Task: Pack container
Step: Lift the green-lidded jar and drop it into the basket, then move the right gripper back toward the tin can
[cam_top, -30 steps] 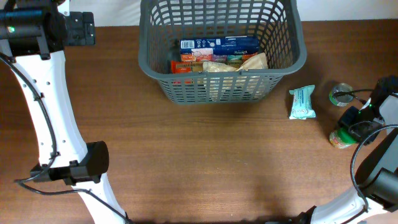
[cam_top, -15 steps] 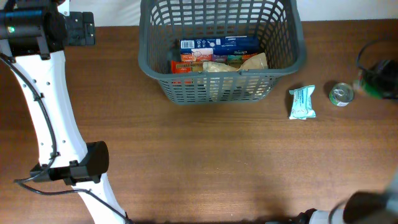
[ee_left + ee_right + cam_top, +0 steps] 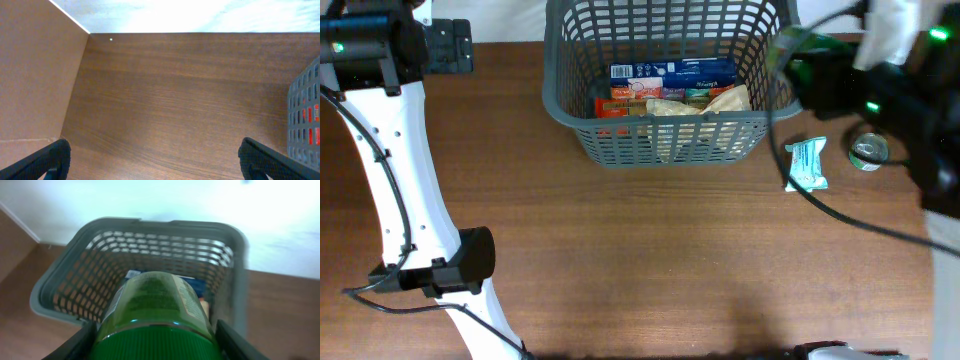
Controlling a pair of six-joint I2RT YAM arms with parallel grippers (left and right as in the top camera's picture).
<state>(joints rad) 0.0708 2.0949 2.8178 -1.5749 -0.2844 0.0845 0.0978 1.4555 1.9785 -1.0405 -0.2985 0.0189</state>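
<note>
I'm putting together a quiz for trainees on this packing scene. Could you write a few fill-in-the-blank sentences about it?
1. The right gripper is shut on a jar with a ____ lid.
2. The left gripper is ____, holding nothing.
3. The teal packet lies on the ____, not in the container.

Missing words: green; open; table.

Basket (image 3: 670,122), upper centre: dark grey, slotted lattice walls recorded. Inside, a blue box (image 3: 672,71), a red-orange carton (image 3: 610,106) and a beige bag (image 3: 725,100) are noted. Jar (image 3: 157,305): green body, brighter green lid. Packet (image 3: 807,165), right: pale teal. Table (image 3: 650,260): brown wood grain.
</note>
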